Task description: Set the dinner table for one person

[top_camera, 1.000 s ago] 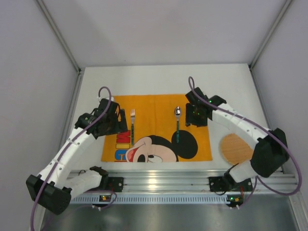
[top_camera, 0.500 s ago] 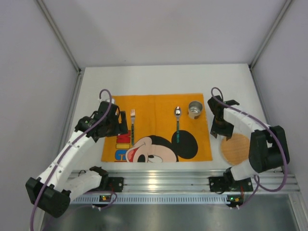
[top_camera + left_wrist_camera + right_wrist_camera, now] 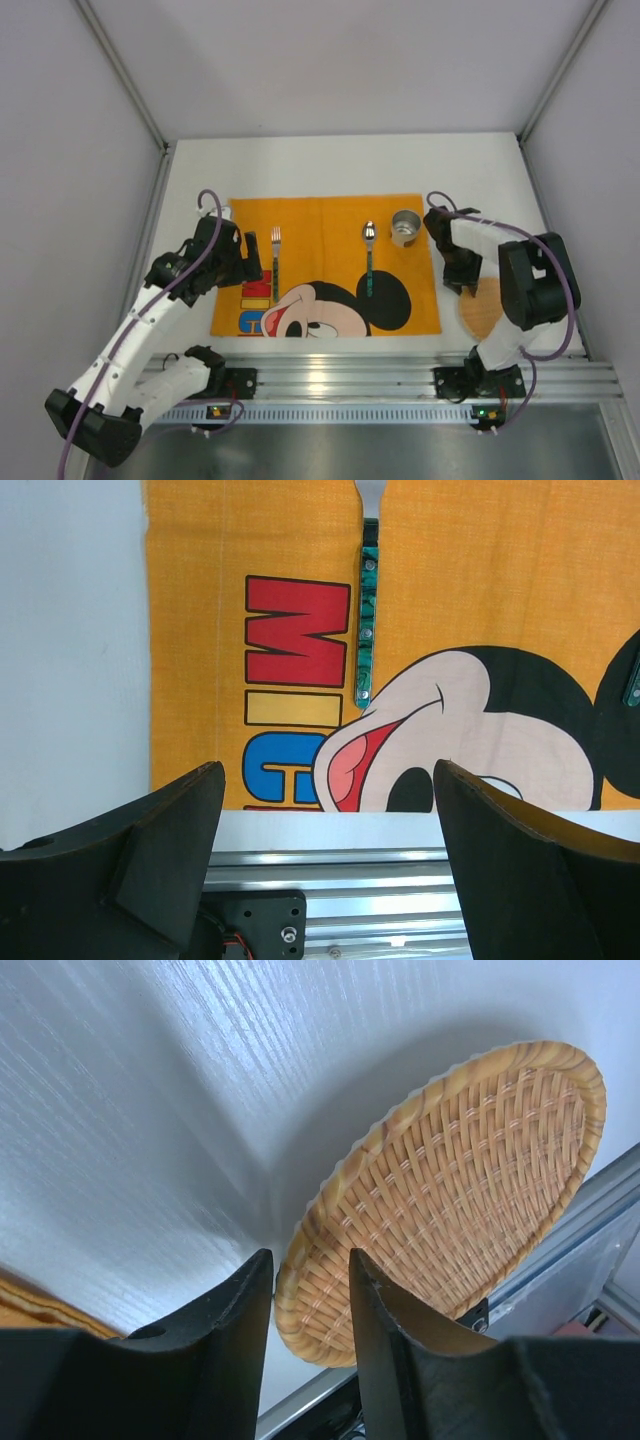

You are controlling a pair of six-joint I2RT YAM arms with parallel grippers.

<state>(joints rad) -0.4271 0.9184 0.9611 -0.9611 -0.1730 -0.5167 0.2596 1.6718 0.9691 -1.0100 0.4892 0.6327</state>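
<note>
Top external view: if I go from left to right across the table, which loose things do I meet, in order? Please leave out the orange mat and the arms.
fork → spoon → metal cup → wicker plate

Woven plate [image 3: 460, 1200] on dinner table [image 3: 150, 1110], right gripper [image 3: 311, 1270] near rim
</note>
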